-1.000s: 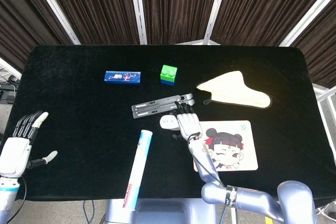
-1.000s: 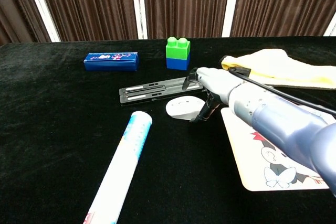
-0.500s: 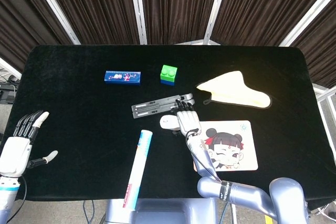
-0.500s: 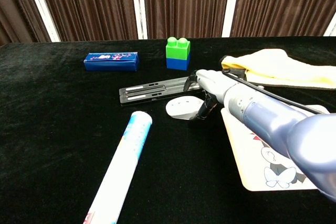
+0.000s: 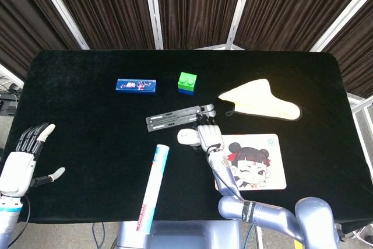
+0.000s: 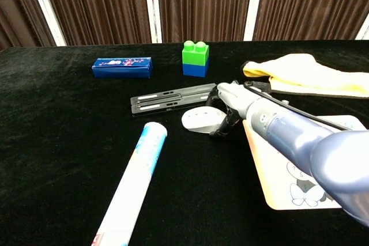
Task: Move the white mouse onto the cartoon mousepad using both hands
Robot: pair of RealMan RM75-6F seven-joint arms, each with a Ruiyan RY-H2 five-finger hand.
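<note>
Transfer has barely begun: white mouse lies mid-surface just left of the cartoon mousepad, right hand fingers touching it, grip unclear, left hand spread empty by the left edge.

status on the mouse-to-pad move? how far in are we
Early stage. Done: the right hand has reached the white mouse and its fingers sit against the mouse's right side. In hand: a grip looks to be forming, but the mouse rests on the black table, left of the cartoon mousepad. Left: lift and place; the left hand is open, far off at the table edge.
</note>
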